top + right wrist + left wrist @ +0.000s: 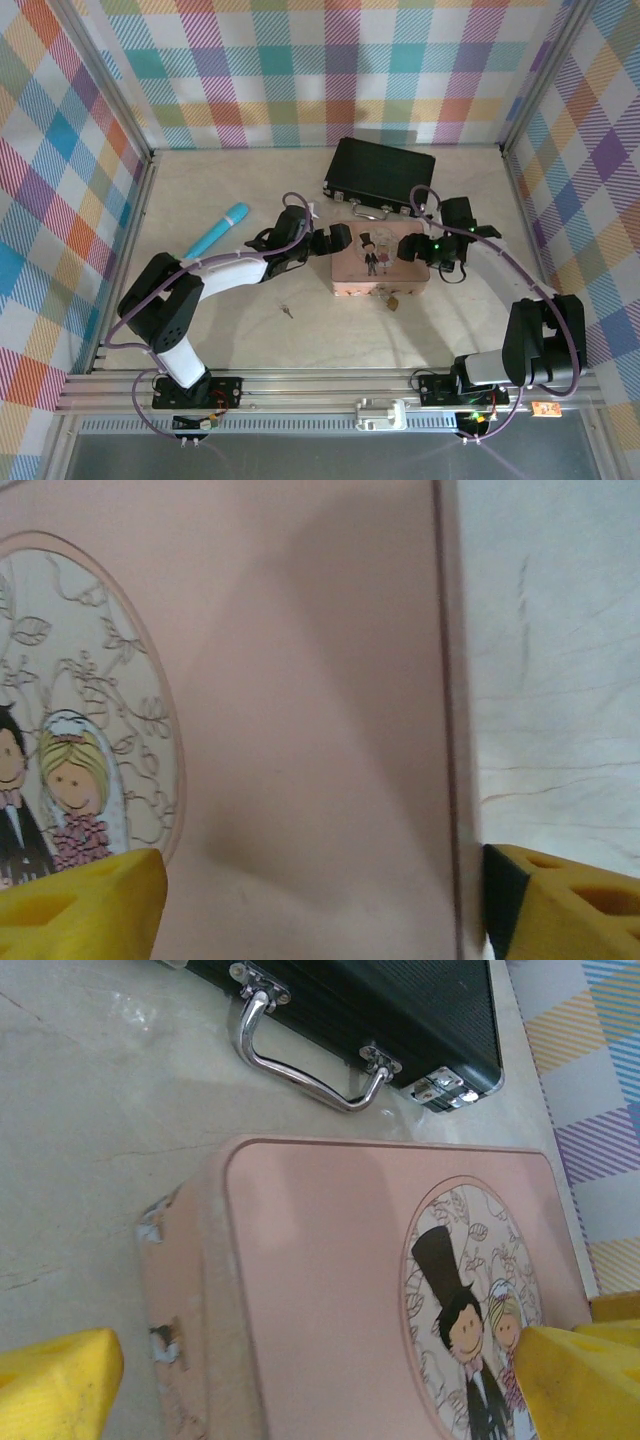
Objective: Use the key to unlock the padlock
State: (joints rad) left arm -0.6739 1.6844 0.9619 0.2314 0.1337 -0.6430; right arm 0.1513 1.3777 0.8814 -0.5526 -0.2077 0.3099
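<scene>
1. Left gripper (pixel 343 239) and right gripper (pixel 404 247) gaped wide over pink tin (pixel 358 282), empty.
2. Padlock (pixel 392 301) sat at tin's near edge; direction unreadable, too tiny.
3. Key (pixel 287 312) lay apart, left of tin.

No legible txt, labels, nos. anywhere.

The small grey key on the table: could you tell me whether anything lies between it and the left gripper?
Nothing visible does. The small grey metal key lies on bare table, nearer the arm bases than the left gripper, which is open at the rectangular pink tin's left edge.
</scene>
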